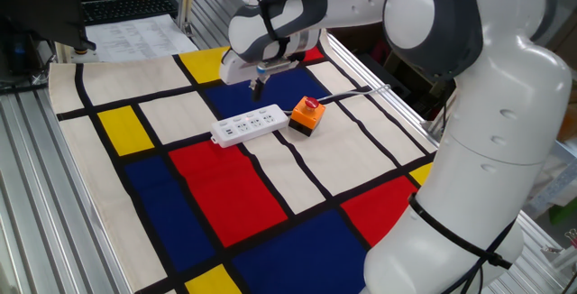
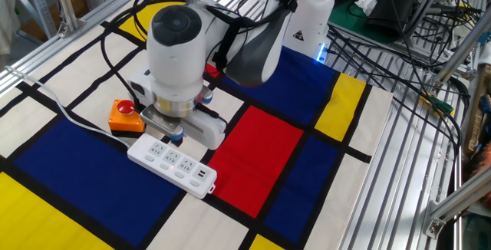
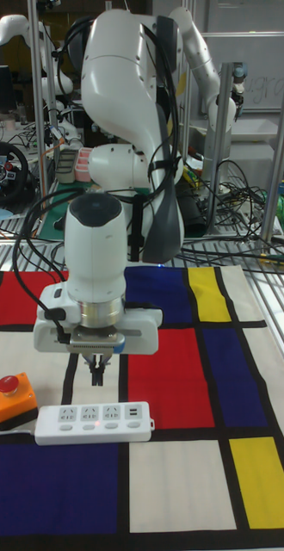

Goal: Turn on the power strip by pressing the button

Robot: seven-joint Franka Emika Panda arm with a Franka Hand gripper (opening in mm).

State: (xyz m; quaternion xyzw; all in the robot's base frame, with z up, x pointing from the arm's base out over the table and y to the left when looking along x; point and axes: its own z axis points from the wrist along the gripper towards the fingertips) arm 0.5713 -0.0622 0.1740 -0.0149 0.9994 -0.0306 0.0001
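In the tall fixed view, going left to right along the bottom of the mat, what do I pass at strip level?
Orange box with its red button → power strip, with the gripper hanging above its middle → red mat panel → blue mat panel.
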